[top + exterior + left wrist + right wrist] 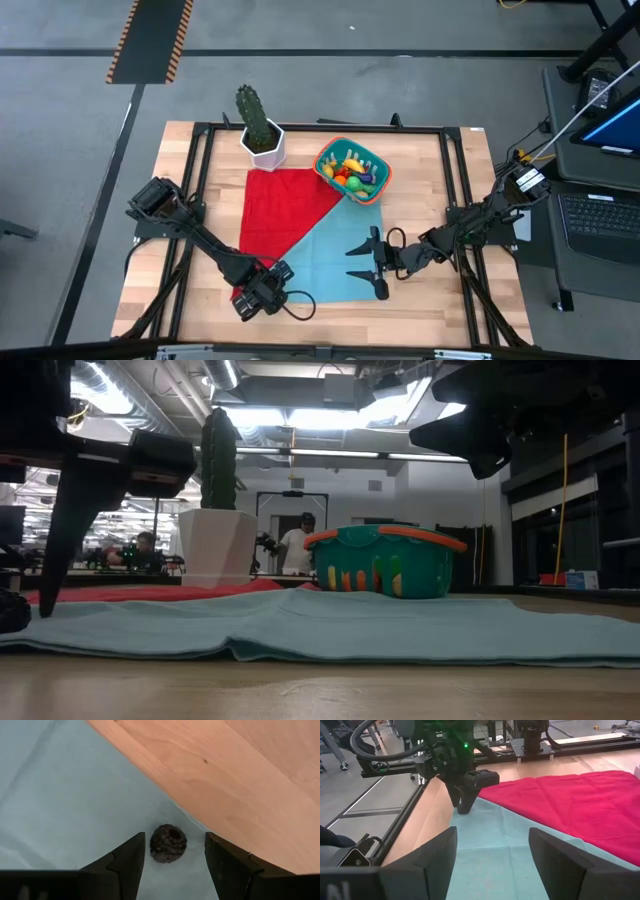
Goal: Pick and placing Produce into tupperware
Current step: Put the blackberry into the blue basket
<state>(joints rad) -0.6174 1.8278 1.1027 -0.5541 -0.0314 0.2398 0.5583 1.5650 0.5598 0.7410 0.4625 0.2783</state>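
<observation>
The teal tub [330, 152] with an orange rim stands on the far part of the cloth and holds several small toy fruits and vegetables [354, 172]; it also shows in the low view [385, 560]. A small dark, bumpy, round berry [168, 843] lies on the teal cloth [60, 795] close to the cloth's edge. My left gripper [174, 840] is open, pointing down, with one finger on either side of the berry and not touching it; in the high view it [262, 292] is at the cloth's near left corner. My right gripper [368, 268] is open and empty above the teal cloth's near right part.
A tall green cactus in a white pot [262, 135] stands at the far left of the cloth, beside the tub. A red cloth [280, 205] adjoins the teal cloth [330, 255]. Bare wood [240, 780] lies beside the berry. People [300, 545] are in the room beyond.
</observation>
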